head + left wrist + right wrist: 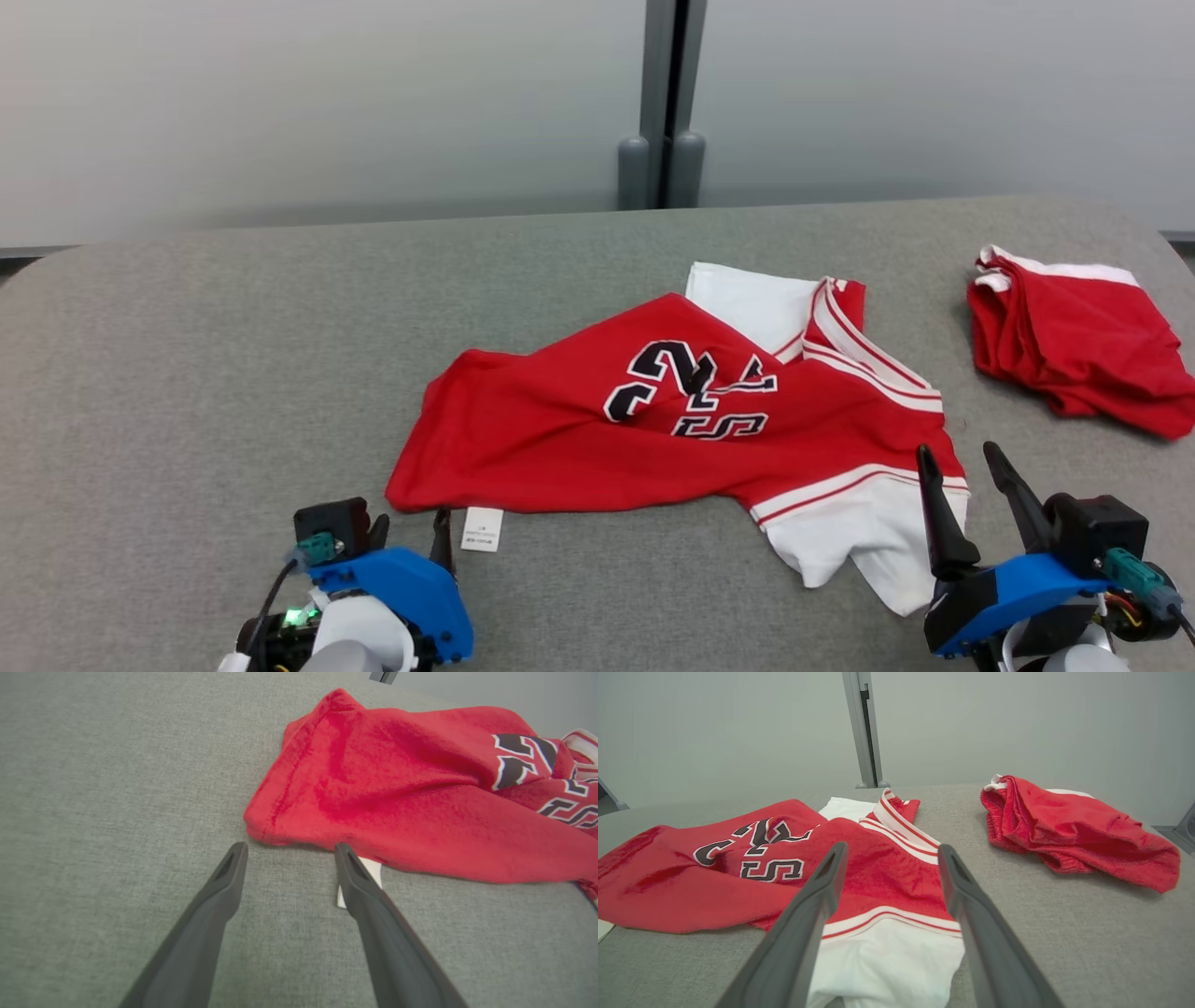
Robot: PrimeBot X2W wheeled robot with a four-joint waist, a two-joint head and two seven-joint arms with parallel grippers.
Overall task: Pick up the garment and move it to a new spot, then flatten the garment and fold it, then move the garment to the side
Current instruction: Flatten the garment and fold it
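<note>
**Both grippers stand open at the near edge of the jersey**

The garment (653, 420), a red jersey with white sleeves and a dark number, lies crumpled near the middle of the grey padded table (187, 373). It is not flat. The body is twisted, one white sleeve lies toward the near edge, and another white part shows from under the red cloth at the far side. Nothing holds it.

The left gripper (409, 534) is close to the table, just beside the near left corner of the jersey. Its two fingers are spread wide with nothing between them. In the left wrist view the tips point at the hem corner, and one finger stands partly in front of the small white label (371, 870) that sticks out from under the hem. The right gripper (958, 455) is also spread and empty, and its fingers point over the near white sleeve and its red-and-white trim.

I judge that this placing has a reason. Each gripper faces one end of the near edge, so the two can pinch the cloth at points far apart and lift it without bunching. The first step, the picking up, seems not yet begun.

A second red garment (1074, 355) lies in a heap at the far right of the table, well apart from the jersey. The new spot should probably keep away from it, so the two cloths do not mix.
</note>
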